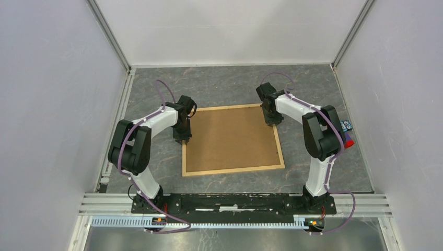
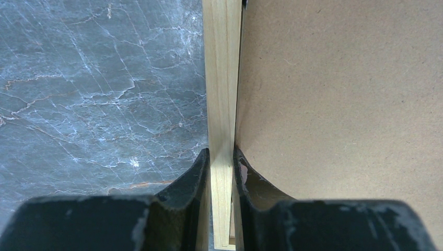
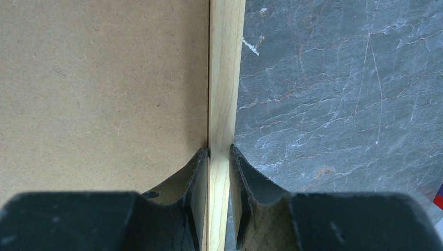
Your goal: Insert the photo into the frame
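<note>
frame (image 1: 233,170) pinched by its two side strips

we had the left gripper (image 2: 221,157) clamped narrow on the frame's left wood strip, one finger outside over the grey marbled table (image 1: 219,86), the other inside on the brown board (image 1: 230,138). our right gripper (image 3: 220,154) pinched the right strip likewise, near the far corner. the frame sat mid-table between the arms, the board filling it.

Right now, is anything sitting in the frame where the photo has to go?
Yes. A brown board fills the whole frame, covering the opening. The left gripper and right gripper each pinch a side strip of the frame. No photo shows in any view.
</note>
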`<state>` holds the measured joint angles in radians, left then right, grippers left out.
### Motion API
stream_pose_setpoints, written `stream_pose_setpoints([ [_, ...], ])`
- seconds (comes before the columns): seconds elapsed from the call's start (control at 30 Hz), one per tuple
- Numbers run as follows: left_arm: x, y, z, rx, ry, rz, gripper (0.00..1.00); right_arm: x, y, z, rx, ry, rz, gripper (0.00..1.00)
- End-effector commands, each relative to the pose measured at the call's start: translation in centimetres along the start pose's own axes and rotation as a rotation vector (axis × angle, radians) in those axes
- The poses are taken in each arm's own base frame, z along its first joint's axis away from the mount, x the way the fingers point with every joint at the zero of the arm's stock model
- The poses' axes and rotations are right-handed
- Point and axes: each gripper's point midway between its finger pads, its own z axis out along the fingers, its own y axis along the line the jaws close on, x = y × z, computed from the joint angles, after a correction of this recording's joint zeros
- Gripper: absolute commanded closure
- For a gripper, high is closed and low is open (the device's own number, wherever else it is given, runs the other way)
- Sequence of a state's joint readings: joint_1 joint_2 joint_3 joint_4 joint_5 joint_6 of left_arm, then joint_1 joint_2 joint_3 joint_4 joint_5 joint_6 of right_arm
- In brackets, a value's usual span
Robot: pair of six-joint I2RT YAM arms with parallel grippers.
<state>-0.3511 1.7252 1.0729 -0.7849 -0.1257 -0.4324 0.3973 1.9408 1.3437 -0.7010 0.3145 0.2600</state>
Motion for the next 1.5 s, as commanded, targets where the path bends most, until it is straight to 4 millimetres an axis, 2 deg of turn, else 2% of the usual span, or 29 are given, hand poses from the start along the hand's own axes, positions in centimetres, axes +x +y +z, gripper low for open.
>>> stream_pose_setpoints([
  [0.0, 3.3, -0.5, 1.5, 0.003, 0.115, -0.012, 0.98, 0.6, 0.1, 0.7, -0.012, 0.017, 0.021, 0.73],
  [0.2, 3.3, -0.5, 1.5, 0.002, 0.115, -0.010, 0.98, -1.8, -0.5, -2.2, -0.031, -0.047, 0.036, 0.73],
  [0.47, 3.2, -0.4, 1.5, -0.001, 0.113, -0.009, 0.98, -1.5, -0.3, -1.8, -0.051, -0.029, 0.039, 0.73],
  [0.7, 3.2, -0.5, 1.6, -0.001, 0.116, -0.008, 0.98, -2.5, -0.6, -3.4, -0.062, -0.072, 0.050, 0.73],
  [0.9, 3.2, -0.5, 1.5, -0.002, 0.112, -0.009, 0.98, -1.5, -0.8, -2.4, -0.040, -0.039, 0.037, 0.73],
  [1.47, 3.2, -0.6, 1.5, 0.002, 0.113, -0.007, 0.98, -0.3, -1.2, -0.5, -0.017, 0.001, 0.034, 0.74],
])
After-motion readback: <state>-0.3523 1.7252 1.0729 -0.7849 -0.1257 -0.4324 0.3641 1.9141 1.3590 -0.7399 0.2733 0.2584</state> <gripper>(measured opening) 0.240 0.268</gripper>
